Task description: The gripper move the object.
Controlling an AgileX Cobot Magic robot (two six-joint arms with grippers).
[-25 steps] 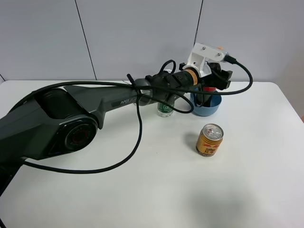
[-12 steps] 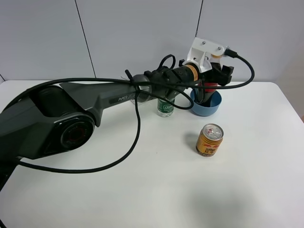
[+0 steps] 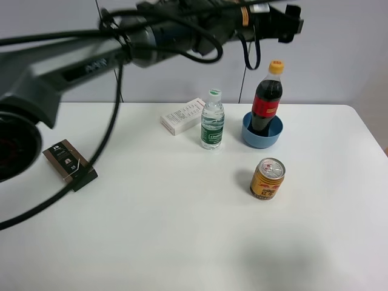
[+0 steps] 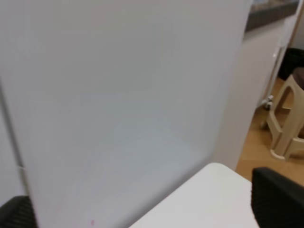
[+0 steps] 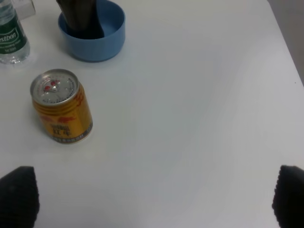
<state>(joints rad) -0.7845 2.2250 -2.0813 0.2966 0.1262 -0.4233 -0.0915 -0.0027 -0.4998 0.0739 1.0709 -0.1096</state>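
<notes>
On the far left of the white counter (image 3: 182, 242) lies a small dark box (image 3: 65, 160), tilted. Further right, a white carton (image 3: 182, 115) lies just behind a clear water bottle (image 3: 212, 119) with a green label, which stands upright. Next comes the cola bottle (image 3: 265, 99), upright inside a blue bowl (image 3: 262, 135), yellow cap on top. In front of the bowl stands a gold can (image 3: 267, 179), apart from it. The left claw (image 3: 290, 23) hangs high above the cola bottle, well clear of it, gripping nothing; its fingers (image 4: 278, 199) stand wide apart. The right claw (image 5: 156, 202) hovers over bare counter near the can, spread wide and empty.
</notes>
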